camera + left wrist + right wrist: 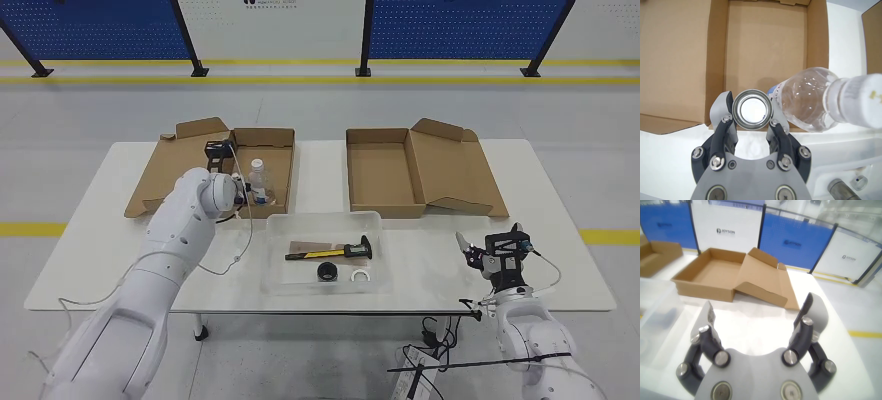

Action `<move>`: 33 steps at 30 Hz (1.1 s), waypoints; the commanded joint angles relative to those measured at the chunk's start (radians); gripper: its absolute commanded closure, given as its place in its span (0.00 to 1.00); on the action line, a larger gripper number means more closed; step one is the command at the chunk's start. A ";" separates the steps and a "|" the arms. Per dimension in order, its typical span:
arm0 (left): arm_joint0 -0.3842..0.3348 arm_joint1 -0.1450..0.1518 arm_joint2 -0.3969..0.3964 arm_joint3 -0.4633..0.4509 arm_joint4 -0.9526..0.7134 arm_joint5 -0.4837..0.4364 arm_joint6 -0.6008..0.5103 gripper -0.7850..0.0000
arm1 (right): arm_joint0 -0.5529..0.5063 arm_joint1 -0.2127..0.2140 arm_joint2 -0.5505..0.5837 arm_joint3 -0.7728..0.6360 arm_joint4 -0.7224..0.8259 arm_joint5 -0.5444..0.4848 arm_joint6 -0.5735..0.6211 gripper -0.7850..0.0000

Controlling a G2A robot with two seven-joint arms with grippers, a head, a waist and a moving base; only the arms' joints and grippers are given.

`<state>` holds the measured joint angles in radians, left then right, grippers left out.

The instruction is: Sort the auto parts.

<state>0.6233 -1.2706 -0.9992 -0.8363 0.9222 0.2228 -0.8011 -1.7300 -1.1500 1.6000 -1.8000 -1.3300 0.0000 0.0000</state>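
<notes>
And here we are over the left cardboard box (275, 140), where the left jaws are pinching a small metal can (752, 109) across its width, one pad on each side just below the rolled rim. It hangs at the near edge of the box; we cannot tell whether its base is down on the cardboard. Just right of it stands a clear plastic bottle (806, 102), crowding the jaw on that side. We would call the can light and stiff, but thin-walled, so a hard squeeze could dent it, and the smooth metal looks slippery. The grip under the rim seems to us the sensible one, since the lip gives the pads a ledge. The bottle looks light and tippy, so opening up beside it wants care. Over on the right, the right jaws are spread wide with nothing between them, low above the counter (560, 200) near the right cardboard box (715, 268). In the clear tray (325, 215) wait a caliper-like tool (330, 249), a black round part (326, 271) and a white ring (360, 276)
</notes>
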 commanded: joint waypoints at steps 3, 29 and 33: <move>-0.003 -0.003 0.000 0.015 0.003 -0.005 0.004 1.00 | 0.000 0.000 0.000 0.000 0.000 0.000 0.000 0.00; 0.009 -0.012 -0.022 0.016 0.030 -0.005 0.000 0.51 | 0.000 0.000 0.000 0.000 0.000 0.000 0.000 0.00; 0.015 -0.011 -0.029 0.007 0.036 -0.003 -0.003 0.29 | 0.000 0.000 0.000 0.000 0.000 0.000 0.000 0.00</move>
<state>0.6370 -1.2818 -1.0266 -0.8272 0.9566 0.2192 -0.8024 -1.7300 -1.1500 1.6000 -1.8000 -1.3300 0.0000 0.0000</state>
